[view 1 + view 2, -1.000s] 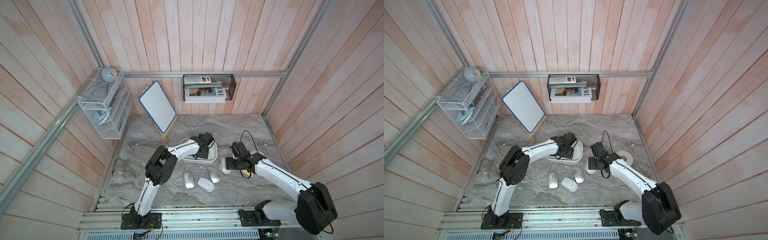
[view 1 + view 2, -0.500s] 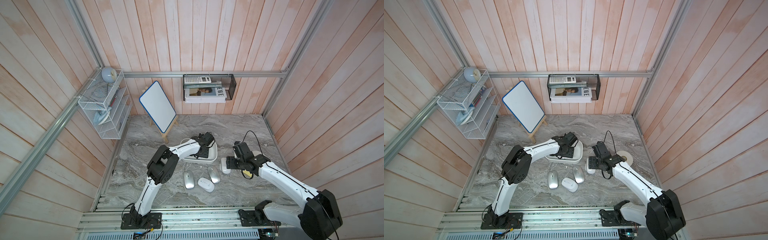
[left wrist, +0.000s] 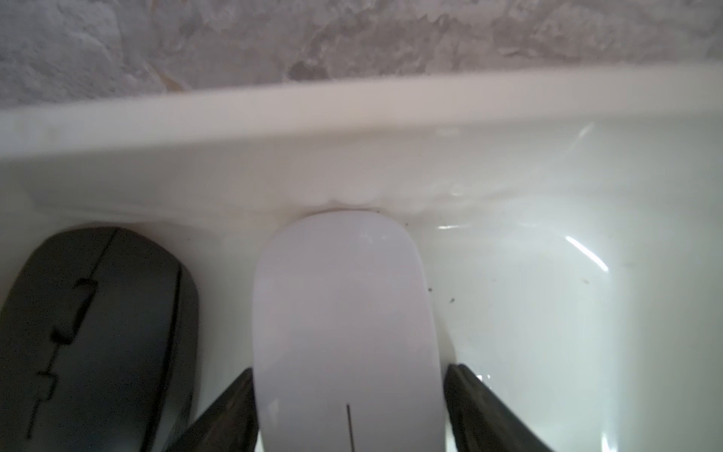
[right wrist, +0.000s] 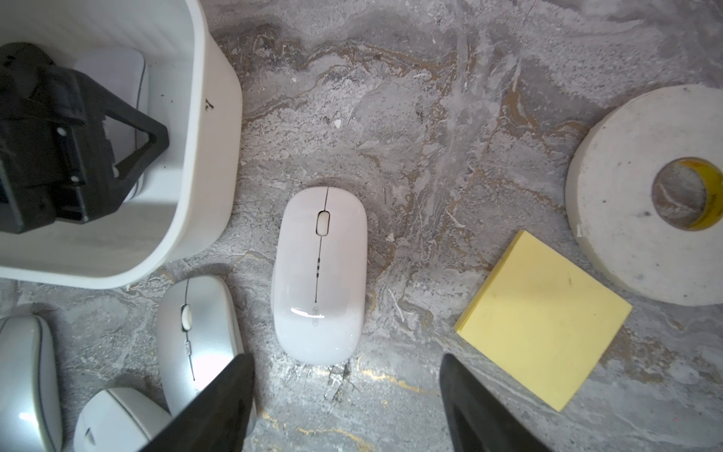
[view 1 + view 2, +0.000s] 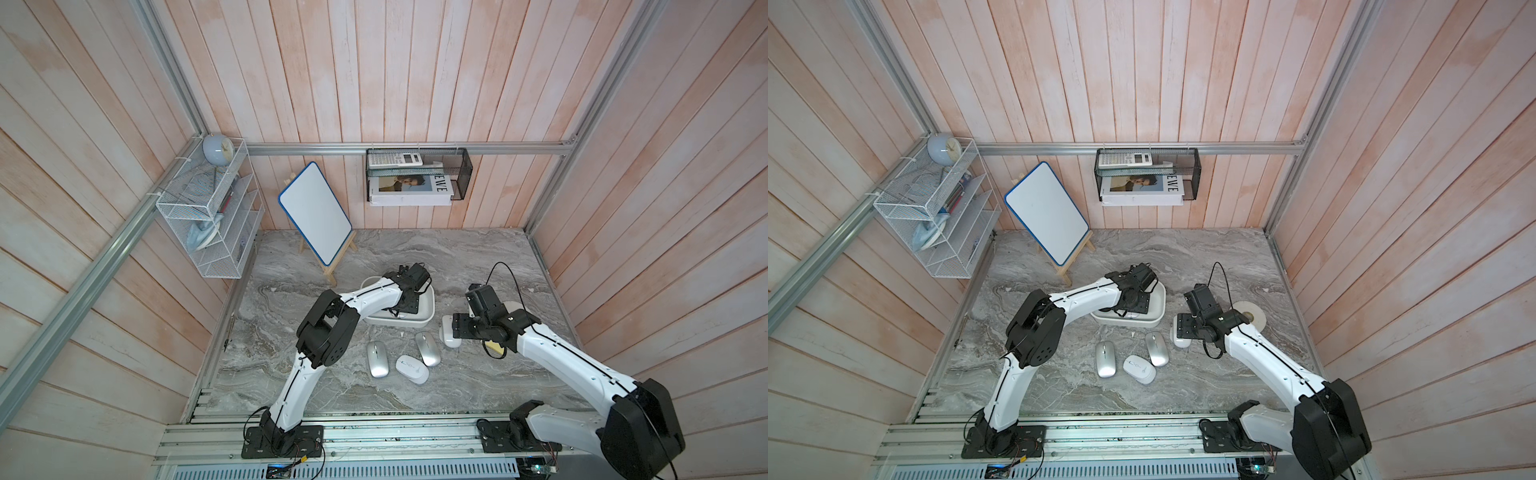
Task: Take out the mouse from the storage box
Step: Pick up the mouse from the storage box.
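The white storage box [image 5: 430,308] [image 5: 1161,306] stands mid-table. My left gripper [image 3: 348,391] reaches down inside it and is shut on a white mouse [image 3: 344,313], one finger against each long side. That mouse rests on the box floor with its rear end at the wall [image 3: 352,164]. A black mouse [image 3: 98,321] lies beside it in the box. My right gripper [image 4: 346,391] [image 5: 455,332] hangs open just right of the box, above the table, with nothing between its fingers. A second white mouse [image 4: 321,274] lies on the table ahead of its fingertips.
Two silver mice [image 5: 377,359] [image 5: 428,348] and a white one [image 5: 412,369] lie on the table in front of the box. A yellow sticky-note pad [image 4: 544,328] and a white tape roll [image 4: 645,195] sit right of my right gripper. A whiteboard easel [image 5: 316,220] stands behind.
My left gripper's fingers have closed in on the white mouse inside the box. My right arm has shifted only slightly and stays open.
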Tool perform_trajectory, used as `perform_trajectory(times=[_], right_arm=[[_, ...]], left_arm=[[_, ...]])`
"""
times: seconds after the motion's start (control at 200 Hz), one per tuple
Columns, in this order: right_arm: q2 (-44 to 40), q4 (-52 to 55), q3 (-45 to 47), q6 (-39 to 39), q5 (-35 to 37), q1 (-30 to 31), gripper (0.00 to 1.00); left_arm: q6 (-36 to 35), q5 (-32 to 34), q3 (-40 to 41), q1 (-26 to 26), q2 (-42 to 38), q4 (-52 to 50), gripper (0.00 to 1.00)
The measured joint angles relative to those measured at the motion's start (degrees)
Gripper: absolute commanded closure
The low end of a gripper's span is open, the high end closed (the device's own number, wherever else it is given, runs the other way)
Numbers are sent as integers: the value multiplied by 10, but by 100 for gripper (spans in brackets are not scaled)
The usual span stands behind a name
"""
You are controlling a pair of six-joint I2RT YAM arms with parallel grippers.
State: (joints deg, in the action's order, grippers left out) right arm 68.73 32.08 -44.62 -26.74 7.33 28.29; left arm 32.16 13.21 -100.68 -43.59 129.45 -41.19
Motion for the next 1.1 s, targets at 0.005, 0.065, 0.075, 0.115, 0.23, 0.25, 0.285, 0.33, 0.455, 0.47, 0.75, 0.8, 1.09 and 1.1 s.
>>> perform_trajectory(times=[0.005,0.065,0.075,0.115,0.23,0.25,0.285,0.33,0.455,0.47,0.75,0.8,1.09,1.1], right_arm=[[0,0,0,0,0,0,22],[0,0,0,0,-3,0,22],[0,0,0,0,-3,0,22],[1,0,0,0,-5,0,22],[6,0,0,1,-13,0,22],[7,0,0,2,-14,0,22],[8,0,0,2,-15,0,22],[9,0,0,3,-16,0,22],[9,5,0,7,-16,0,22],[8,6,0,8,-16,0,22],[-26,8,5,4,-17,0,18],[-33,9,9,2,-17,0,18],[-71,9,35,-8,-17,0,18],[-72,9,36,-8,-17,0,18]], left_arm=[[0,0,-1,0,0,0,20],[5,-1,-15,2,9,0,20],[7,0,-18,3,11,-1,20],[9,0,-26,5,16,0,20],[16,1,-37,9,24,0,21],[17,1,-39,9,25,-2,22],[18,1,-42,9,27,-2,24],[19,2,-44,10,29,-2,26],[22,4,-44,11,29,-2,33],[24,5,-44,11,29,-2,34],[19,19,-44,6,29,-2,44],[18,21,-44,4,28,-2,45],[4,30,-30,-5,-18,-2,48],[3,30,-30,-5,-21,-2,48]])
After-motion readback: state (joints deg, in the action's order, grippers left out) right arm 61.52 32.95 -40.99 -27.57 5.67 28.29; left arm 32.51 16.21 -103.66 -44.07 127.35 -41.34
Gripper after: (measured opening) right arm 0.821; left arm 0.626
